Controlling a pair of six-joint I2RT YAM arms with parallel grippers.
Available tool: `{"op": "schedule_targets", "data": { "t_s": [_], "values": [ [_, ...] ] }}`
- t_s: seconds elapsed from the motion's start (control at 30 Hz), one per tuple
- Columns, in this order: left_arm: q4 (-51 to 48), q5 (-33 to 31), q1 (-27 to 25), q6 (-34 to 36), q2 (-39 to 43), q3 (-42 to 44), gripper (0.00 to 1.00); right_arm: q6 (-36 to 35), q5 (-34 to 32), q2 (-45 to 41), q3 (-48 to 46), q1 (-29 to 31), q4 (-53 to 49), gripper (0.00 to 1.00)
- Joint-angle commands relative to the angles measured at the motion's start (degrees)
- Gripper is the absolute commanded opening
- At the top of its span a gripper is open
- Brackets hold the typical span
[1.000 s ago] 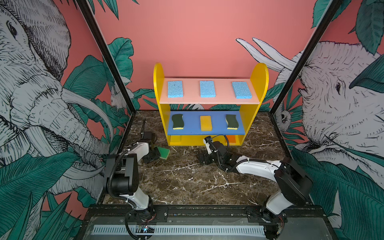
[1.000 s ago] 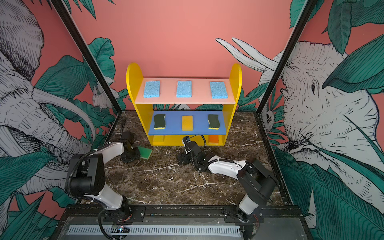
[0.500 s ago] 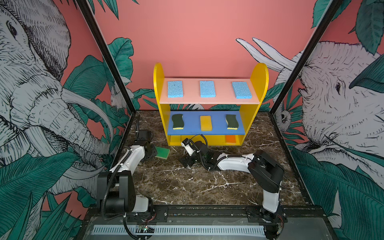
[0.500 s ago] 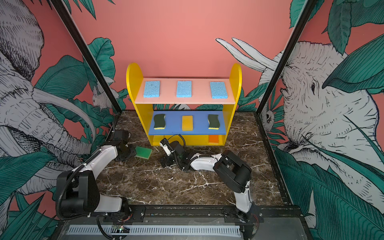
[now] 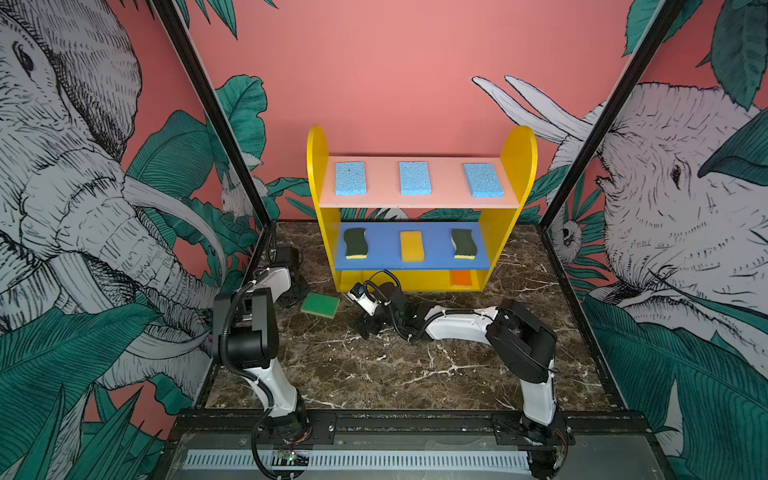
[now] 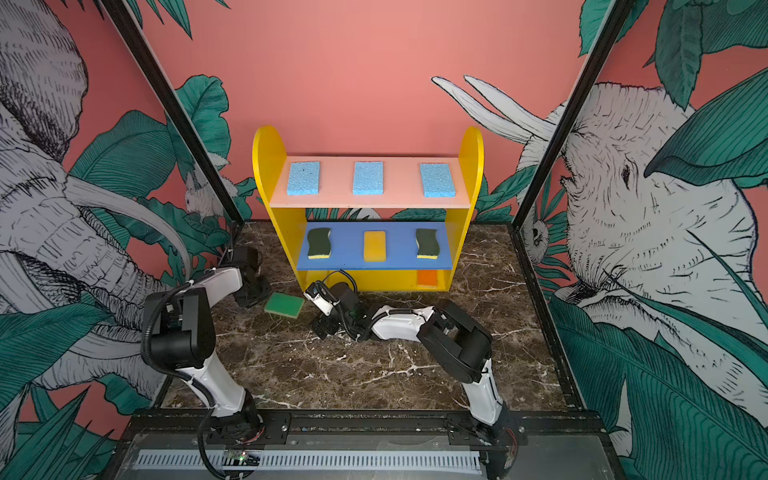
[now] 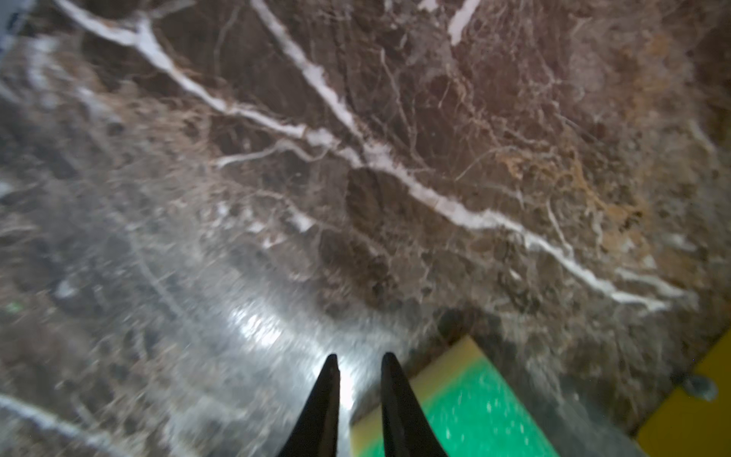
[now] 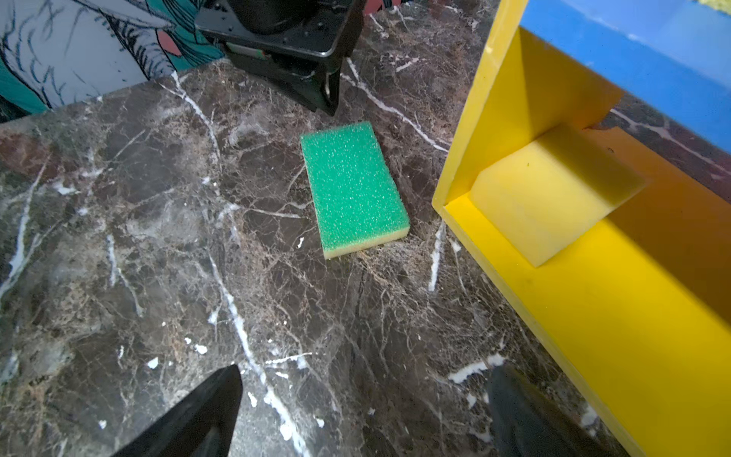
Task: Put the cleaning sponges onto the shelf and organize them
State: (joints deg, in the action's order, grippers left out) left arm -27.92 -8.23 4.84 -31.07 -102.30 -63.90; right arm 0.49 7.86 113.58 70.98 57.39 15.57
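Right tool (image 8: 366, 368) shifted left, green sponge (image 8: 354, 186) ahead

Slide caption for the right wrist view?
Green sponge lies on the marble table beside the shelf; a yellow sponge sits on its base.

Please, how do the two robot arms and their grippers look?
The left arm and right arm have white rounded links joined by bulky black joint housings, with black cables looped along them. The left gripper and right gripper each end in two black tapered fingers.
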Motion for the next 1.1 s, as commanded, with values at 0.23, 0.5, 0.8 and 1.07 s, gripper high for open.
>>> {"op": "schedule_targets", "data": {
  "t_s": [0.23, 0.5, 0.8, 1.07],
  "values": [
    [3.29, 4.34, -4.02, -0.83, -0.54, 0.33, 0.2, -6.71, -1.76, 2.38, 1.44, 0.35, 0.35, 0.99],
    [6.01, 9.46, -6.83, -3.58, 4.66, 9.64, 0.19, -8.53, -0.89, 4.44, 1.95, 0.45, -0.26, 0.99],
    [4.59, 10.25, -7.86, -4.56, 13.03, 14.67, 0.2, -6.08, -2.45, 4.91, 1.45, 3.35, 0.27, 0.99],
    [-2.13, 7.43, -7.91, -0.52, 17.72, 9.71, 0.27, -8.78, -2.08, 7.66, 5.49, 3.19, -2.12, 0.99]
  ]
}}
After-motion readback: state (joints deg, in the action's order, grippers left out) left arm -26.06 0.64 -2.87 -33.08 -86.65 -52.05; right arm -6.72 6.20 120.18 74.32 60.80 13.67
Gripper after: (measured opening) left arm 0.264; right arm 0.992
